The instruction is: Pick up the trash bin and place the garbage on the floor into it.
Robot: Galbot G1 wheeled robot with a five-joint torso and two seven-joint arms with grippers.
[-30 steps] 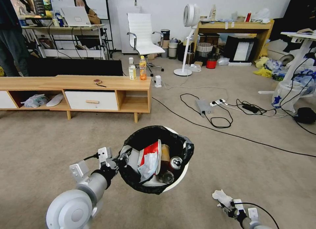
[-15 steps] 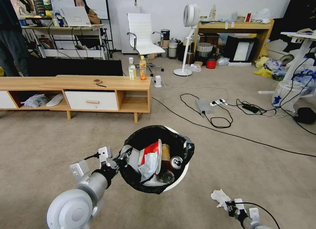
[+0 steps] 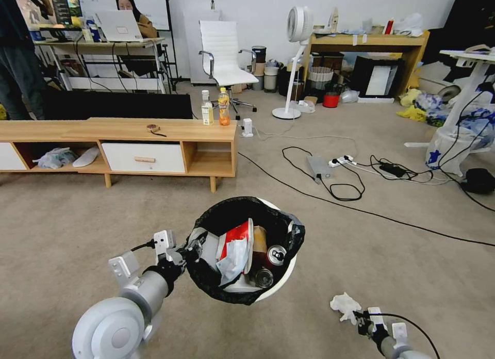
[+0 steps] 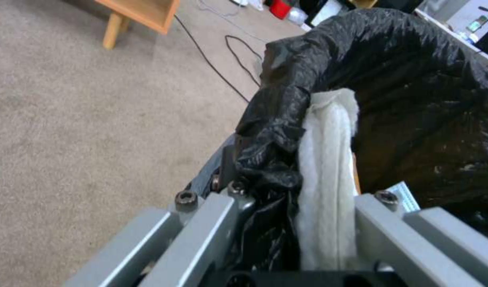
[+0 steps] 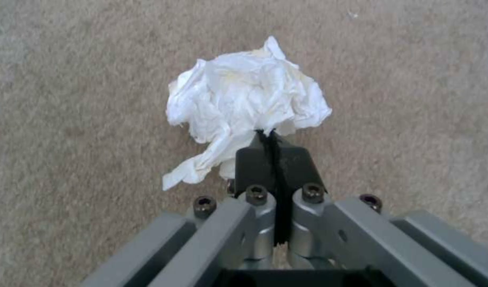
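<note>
Beige carpet floor (image 3: 77, 214) carries black cables (image 3: 330, 189), a power strip (image 3: 341, 160) and a wooden cabinet (image 3: 154, 142).

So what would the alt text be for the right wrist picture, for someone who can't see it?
The right end effector is shut on a crumpled white tissue, pinching its near edge between two dark fingertips. Beige carpet lies behind the tissue, and the grey metal of the wrist mount runs along the picture's lower edge.

No text, label, brand, number or sign is legible. The printing on the red-and-white snack wrapper (image 3: 233, 244), the drink bottles' (image 3: 223, 107) labels and the whiteboard's (image 3: 149, 3) writing are too small to read.
</note>
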